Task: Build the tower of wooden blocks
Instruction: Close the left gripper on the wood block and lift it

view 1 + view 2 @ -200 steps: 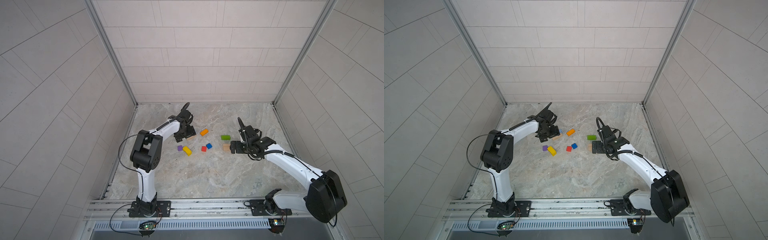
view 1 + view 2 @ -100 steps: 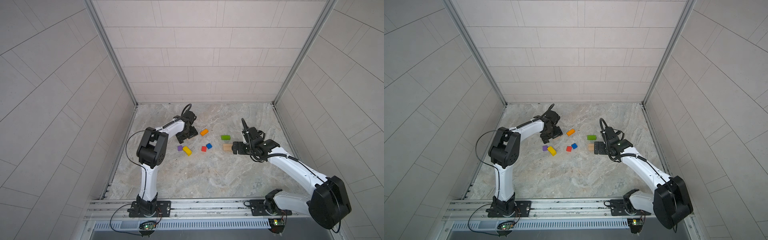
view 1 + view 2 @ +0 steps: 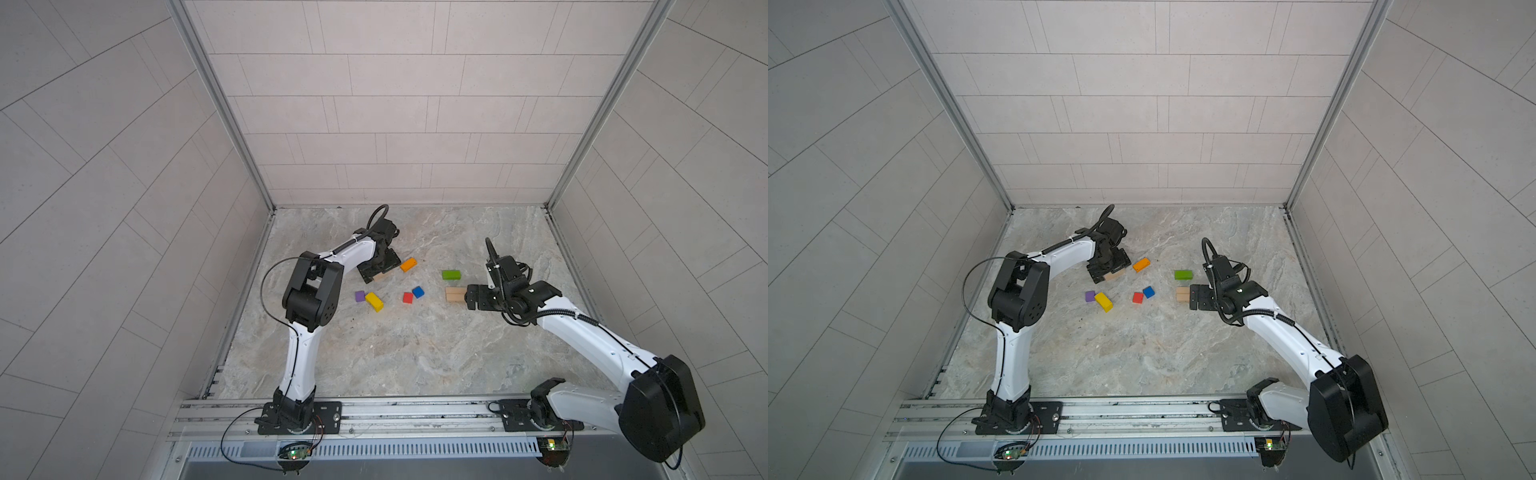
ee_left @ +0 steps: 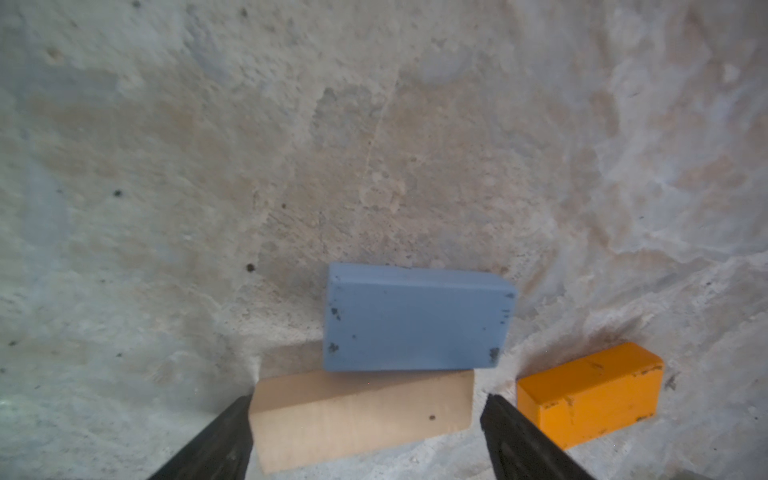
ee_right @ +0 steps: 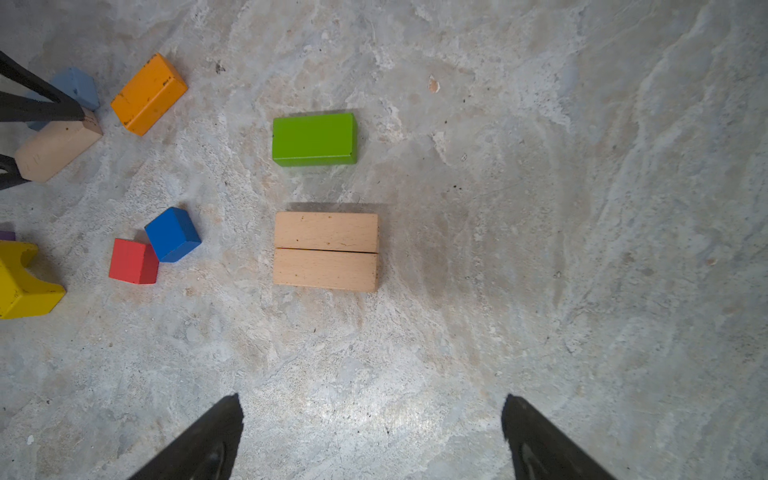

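Two tan bars [image 5: 326, 230] touching, long axes parallel | left end effector [image 4: 365, 399], right end effector [image 5: 372, 398]: spread

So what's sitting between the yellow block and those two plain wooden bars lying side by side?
The red cube and the blue cube, close together. Both top views show them between the yellow block and the tan bars.

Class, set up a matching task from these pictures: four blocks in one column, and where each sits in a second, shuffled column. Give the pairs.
Blocks:
1 green brick
2 red cube
3 purple cube
4 lone tan bar

Places:
A inside the open left gripper
B beside the yellow block
C next to the blue cube
D nearest the paired tan bars

Pairs: 1-D, 2-C, 3-B, 4-A.
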`<action>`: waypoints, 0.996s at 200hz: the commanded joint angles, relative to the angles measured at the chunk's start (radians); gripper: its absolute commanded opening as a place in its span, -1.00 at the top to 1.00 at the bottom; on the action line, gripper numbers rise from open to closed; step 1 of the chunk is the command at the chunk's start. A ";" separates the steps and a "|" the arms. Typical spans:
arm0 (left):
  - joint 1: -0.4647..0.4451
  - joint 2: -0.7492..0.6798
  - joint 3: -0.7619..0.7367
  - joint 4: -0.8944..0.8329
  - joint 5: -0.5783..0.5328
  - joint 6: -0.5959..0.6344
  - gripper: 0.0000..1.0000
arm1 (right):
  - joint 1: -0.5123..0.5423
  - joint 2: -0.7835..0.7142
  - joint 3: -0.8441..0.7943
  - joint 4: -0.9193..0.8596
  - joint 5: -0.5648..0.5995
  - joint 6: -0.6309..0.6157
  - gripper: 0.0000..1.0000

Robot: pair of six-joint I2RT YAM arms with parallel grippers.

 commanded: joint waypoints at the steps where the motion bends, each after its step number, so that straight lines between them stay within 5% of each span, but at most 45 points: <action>1: -0.005 0.029 0.036 -0.039 -0.030 -0.010 -0.83 | -0.008 -0.027 -0.009 -0.010 0.009 -0.004 -0.96; 141: -0.034 0.073 0.089 -0.121 -0.108 0.055 -0.76 | -0.025 -0.053 -0.039 0.006 -0.001 0.001 -0.95; 199: -0.038 0.058 0.075 -0.120 -0.095 0.082 -0.44 | -0.031 -0.058 -0.038 0.008 -0.005 0.000 -0.94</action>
